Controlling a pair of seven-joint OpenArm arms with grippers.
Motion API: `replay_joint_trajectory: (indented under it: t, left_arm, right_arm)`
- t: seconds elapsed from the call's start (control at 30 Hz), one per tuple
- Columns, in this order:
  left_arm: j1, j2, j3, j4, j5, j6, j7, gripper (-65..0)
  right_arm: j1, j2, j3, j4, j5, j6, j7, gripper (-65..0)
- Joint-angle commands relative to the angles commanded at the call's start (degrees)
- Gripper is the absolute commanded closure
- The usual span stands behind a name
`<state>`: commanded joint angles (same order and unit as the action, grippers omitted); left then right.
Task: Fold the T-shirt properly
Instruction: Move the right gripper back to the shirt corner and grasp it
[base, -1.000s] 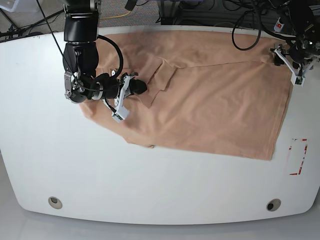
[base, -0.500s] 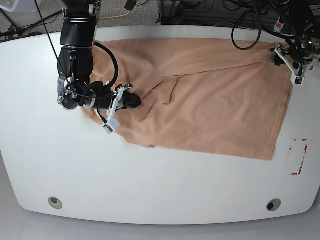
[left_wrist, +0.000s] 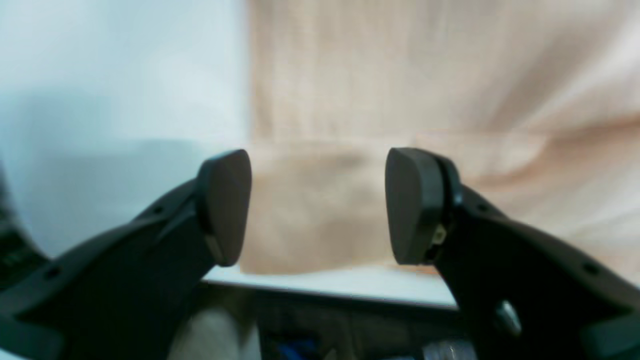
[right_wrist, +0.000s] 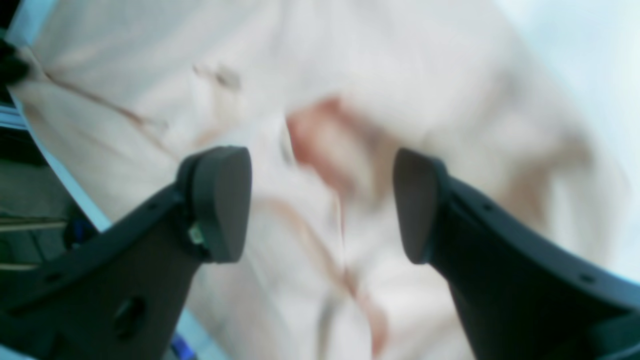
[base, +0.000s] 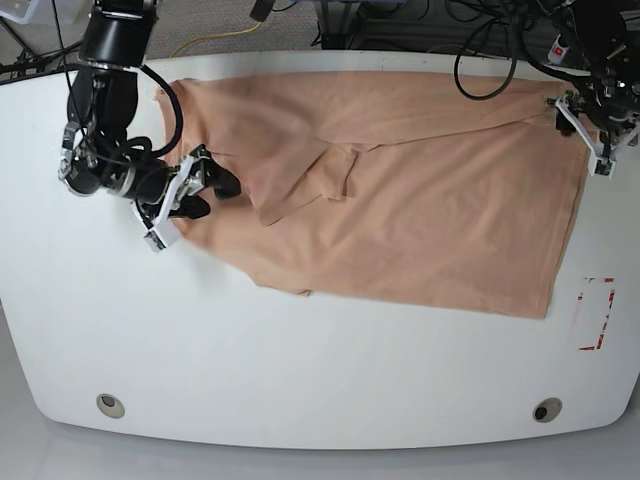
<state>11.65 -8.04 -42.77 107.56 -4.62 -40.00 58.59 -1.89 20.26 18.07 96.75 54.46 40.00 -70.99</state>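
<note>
A plain peach-pink soft cloth T-shirt (base: 420, 200) without print lies on the glossy white table (base: 300, 360), which carries a red-and-white marker patch (base: 596, 313); both grippers look black.

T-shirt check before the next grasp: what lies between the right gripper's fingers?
Only the T-shirt shows behind the right gripper in the right wrist view; nothing pinched.

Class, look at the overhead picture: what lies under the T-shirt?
The white table lies under the T-shirt, showing around its left, near and right edges. Whatever else might sit beneath the cloth is covered.
</note>
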Motion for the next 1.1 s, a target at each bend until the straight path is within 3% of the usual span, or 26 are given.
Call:
replay_joint_trajectory:
  t: [0.13,0.43,0.7,0.87,1.1]
  left_arm:
    - [-2.5,2.5,-4.5,3.5,0.0,0.0,1.2,-39.0]
    - [1.5,1.9,-5.2,3.8,0.0,0.0,2.7,-39.3]
    - [5.0,1.1,-5.4,2.9,0.0,0.0,2.5,-39.3]
    - [4.7,0.7,-5.4,-2.9,-0.1,0.0,2.3,-39.2]
    - [4.0,-0.1,-5.5,-6.9,0.1,0.0,-2.8,-39.2]
  right_arm:
    - [-7.2,0.5,5.3,4.4,-0.2,0.00,0.0,-43.0]
    - [-19.9,0.0,11.6,9.1,-0.2,0.00,0.4,-43.0]
    - [-22.6,-0.1,18.2,9.6,-0.3,0.00,0.3,-43.0]
    - [-22.8,-0.1,18.5,8.4,-0.4,0.00,0.2,-43.0]
    - [-23.0,-2.6,18.5,6.8,-0.4,0.00,0.2,-43.0]
